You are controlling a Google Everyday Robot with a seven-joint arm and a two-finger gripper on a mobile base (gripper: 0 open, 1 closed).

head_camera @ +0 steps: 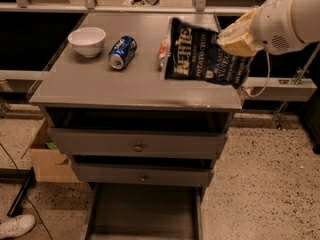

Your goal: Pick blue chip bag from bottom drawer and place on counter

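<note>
Pincer (236, 39) grips tilted blue chip bag (202, 54) over counter (95, 86)

blue chip bag (204, 57) over counter (95, 86), gripper (236, 40) right

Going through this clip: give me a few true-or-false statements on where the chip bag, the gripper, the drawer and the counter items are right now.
1. The blue chip bag lies in the bottom drawer. False: the gripper holds it over the right side of the counter.
2. The bottom drawer is pulled open. True.
3. The blue soda can stands upright. False: it lies on its side.
4. The white bowl sits on the counter's left part. True.
5. The gripper grasps the bag at its right end. True.
</note>
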